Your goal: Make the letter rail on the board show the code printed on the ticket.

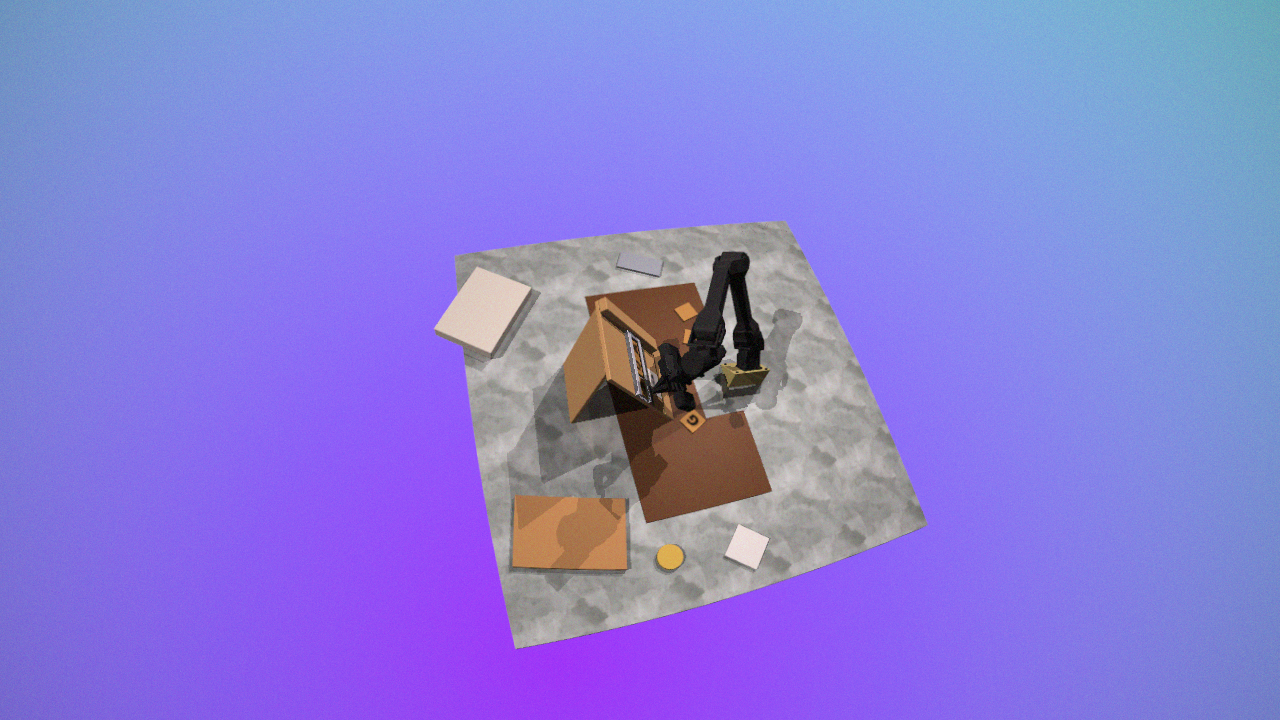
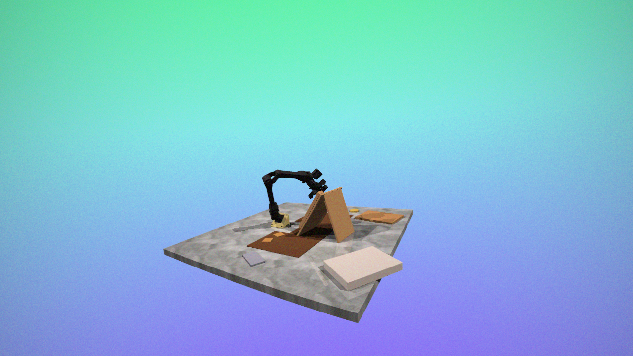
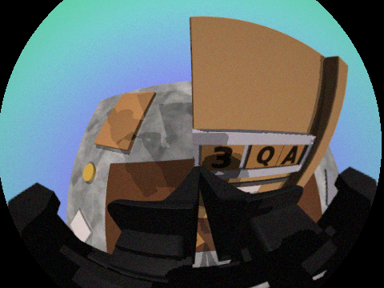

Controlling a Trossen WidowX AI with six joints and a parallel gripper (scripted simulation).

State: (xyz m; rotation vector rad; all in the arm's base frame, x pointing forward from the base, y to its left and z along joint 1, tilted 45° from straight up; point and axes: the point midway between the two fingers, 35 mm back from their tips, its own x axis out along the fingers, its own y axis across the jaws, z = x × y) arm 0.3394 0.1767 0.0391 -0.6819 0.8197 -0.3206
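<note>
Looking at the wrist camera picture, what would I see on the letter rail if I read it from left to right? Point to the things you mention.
3 tile [image 3: 234, 151] → Q tile [image 3: 264, 155] → A tile [image 3: 290, 155]
</note>
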